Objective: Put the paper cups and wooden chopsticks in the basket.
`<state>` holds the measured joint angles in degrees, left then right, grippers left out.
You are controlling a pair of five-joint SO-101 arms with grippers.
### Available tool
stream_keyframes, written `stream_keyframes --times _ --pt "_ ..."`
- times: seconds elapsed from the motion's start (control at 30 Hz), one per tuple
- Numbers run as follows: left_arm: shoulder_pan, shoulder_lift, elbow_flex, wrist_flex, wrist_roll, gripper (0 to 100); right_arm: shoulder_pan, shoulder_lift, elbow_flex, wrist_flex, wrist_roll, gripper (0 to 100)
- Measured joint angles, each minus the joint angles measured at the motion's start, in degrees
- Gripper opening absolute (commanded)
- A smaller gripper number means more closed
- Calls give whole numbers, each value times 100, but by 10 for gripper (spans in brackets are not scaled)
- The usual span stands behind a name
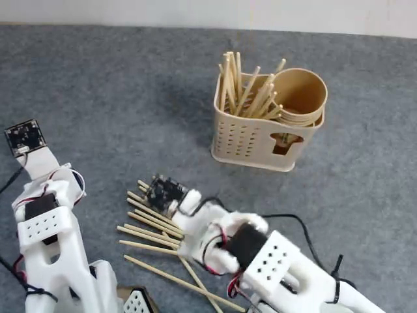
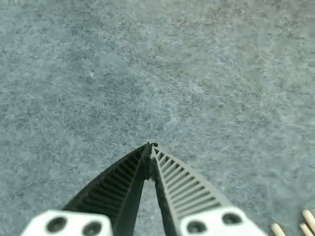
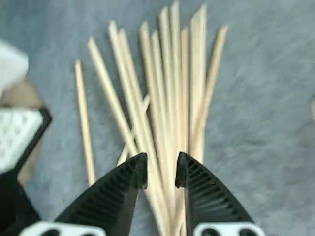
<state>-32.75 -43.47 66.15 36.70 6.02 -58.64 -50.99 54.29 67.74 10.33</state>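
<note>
The basket point(image 1: 251, 140) stands upright on the grey carpet point(image 1: 98, 78), and everything else is placed from it. Inside it, a stack of paper cups point(image 1: 301, 91) fills the right compartment. A bundle of wooden chopsticks point(image 1: 238, 85) stands on end in the left compartment, leaning at mixed angles with their tips above the rim. More loose chopsticks point(image 1: 148, 229) lie flat on the carpet, well apart from the basket, on its left and toward the arms' bases, fanned out in a rough sheaf. The right gripper point(image 3: 161, 169) sits low over this sheaf at the end nearer the basket. Its jaws are parted by a narrow gap and are above a few of the sticks, which lie below the tips without being visibly pinched. The left gripper point(image 2: 150, 147) is farther left of the basket than the sheaf, over bare carpet, with its jaws clenched so the tips meet and nothing between them. A few stick ends show just beside it.
</note>
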Motion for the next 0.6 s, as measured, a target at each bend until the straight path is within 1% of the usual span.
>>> stream_keyframes --times 0.17,0.23,0.43,0.6 --pt "-35 0 0 0 0 7 -501 0 404 0 -905 113" --pt "-35 0 0 0 0 7 -721 0 448 0 -1152 115" --pt "-35 0 0 0 0 7 -1363 0 466 0 -1336 210" --pt "-149 0 0 0 0 7 -1723 0 712 -141 -1662 217"
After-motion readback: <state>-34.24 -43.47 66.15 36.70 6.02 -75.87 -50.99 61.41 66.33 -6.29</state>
